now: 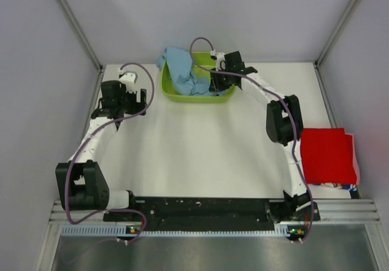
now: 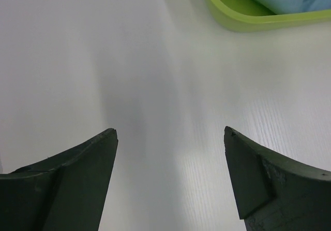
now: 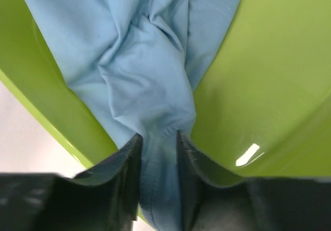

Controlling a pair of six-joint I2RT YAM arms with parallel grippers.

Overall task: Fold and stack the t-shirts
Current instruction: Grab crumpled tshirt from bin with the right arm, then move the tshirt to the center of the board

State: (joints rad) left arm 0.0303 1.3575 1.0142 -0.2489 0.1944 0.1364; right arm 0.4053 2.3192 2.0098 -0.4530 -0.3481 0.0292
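A light blue t-shirt (image 1: 182, 70) lies crumpled in the lime-green basin (image 1: 176, 93) at the back of the table, with part hanging over the basin's left rim. My right gripper (image 1: 214, 82) is inside the basin and shut on a fold of the light blue t-shirt (image 3: 139, 70), which is pinched between its fingertips (image 3: 158, 138). My left gripper (image 1: 135, 101) is open and empty, well above bare table left of the basin; its view shows both fingers (image 2: 83, 179) wide apart and the basin's corner (image 2: 243, 18). A folded red t-shirt (image 1: 328, 155) lies at the right edge.
White side walls stand close to the left and right of the table. A bit of darker blue cloth (image 1: 347, 188) peeks from under the red t-shirt's near right corner. The right arm's elbow (image 1: 282, 120) rises between the basin and the red t-shirt.
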